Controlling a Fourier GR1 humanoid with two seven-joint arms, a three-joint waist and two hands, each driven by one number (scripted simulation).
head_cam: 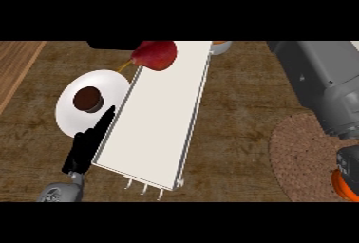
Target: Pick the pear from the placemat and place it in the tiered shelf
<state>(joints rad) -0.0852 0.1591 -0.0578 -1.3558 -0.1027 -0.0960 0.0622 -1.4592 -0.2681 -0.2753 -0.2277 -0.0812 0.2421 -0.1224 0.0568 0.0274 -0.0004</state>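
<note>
While the brown, mottled counter top (231, 118) fills most of the head view, a long white tiered shelf (165, 114) with a flat pale top runs down its middle, thin metal legs showing at its near end. Off to the right lies a round, woven brown placemat (301, 156), partly covered by the robot's grey right forearm (322, 80), which crosses it from the upper right. Only an orange and black part shows at the lower right edge where the right hand (348, 175) would be — whether its fingers are open or curled cannot be told.

Just left of the shelf sits a round white plate (73, 114) with a small dark brown round item (88, 98) on it. The black left hand (88, 144) comes up from the lower left, fingers straight and open, lying along the shelf's left edge and overlapping the plate's near rim; it holds nothing.

Well ahead of that hand, at the shelf's far left corner, is the red pear (155, 54) with its yellowish stem (124, 66) pointing toward the plate — a dark shape (112, 44) sits just beside it at the top edge. It lies far from the placemat, across the shelf.
</note>
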